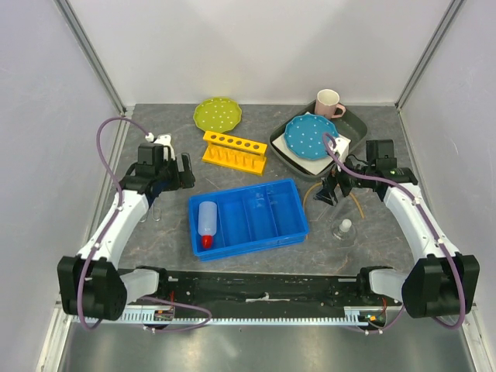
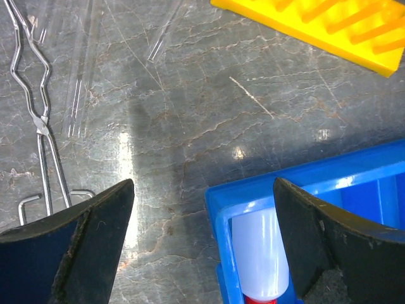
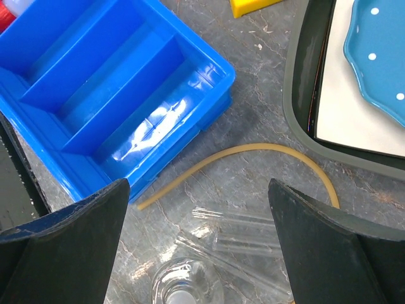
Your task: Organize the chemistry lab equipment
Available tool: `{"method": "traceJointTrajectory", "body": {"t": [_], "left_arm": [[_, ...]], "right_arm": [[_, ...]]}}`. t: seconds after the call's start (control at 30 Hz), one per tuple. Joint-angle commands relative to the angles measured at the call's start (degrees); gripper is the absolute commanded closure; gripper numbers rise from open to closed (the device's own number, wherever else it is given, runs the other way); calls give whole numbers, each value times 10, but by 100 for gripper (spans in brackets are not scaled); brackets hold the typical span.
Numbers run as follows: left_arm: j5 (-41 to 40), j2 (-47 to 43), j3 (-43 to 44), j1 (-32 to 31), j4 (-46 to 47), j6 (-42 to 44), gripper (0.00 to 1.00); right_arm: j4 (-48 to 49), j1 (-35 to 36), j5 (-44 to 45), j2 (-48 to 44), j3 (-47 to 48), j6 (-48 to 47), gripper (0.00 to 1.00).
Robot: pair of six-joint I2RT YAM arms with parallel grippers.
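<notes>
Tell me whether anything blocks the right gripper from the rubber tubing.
Nothing visible covers the tubing; it lies bare, framed between the fingers of the open right gripper. Clear glass tubes and the flask lie close beside it, and the tray corner is near one end, so closing fingers might catch them.

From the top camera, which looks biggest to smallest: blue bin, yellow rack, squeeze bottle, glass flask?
Largest first:
blue bin
yellow rack
squeeze bottle
glass flask, though its clear edges are faint
</notes>
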Motion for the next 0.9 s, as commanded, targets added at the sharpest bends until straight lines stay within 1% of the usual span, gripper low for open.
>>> {"method": "traceJointTrajectory", "body": {"t": [0.0,0.1,0.2,0.3,0.4,0.53,0.67,0.87], "left_arm": [[-1,42,34,18,25,0,5],[-5,78,25,37,55,18,7],[9,121,36,56,58,20,11],[-2,157,56,63,70,20,11],[-18,197,94,65,69,22,11],[-19,243,148,67,61,22,11],[-1,260,185,67,36,17,14],[47,229,184,67,25,-3,14]], "right_arm": [[21,2,-30,-18,-1,14,2],[19,2,-41,-18,0,16,2],[20,1,-46,-16,-1,16,2],[20,1,-45,-11,-1,17,2],[19,2,-53,-9,-2,20,2],[19,1,-57,-3,-1,21,2],[19,2,-55,1,-1,20,2],[20,1,-56,1,-2,19,2]]}}
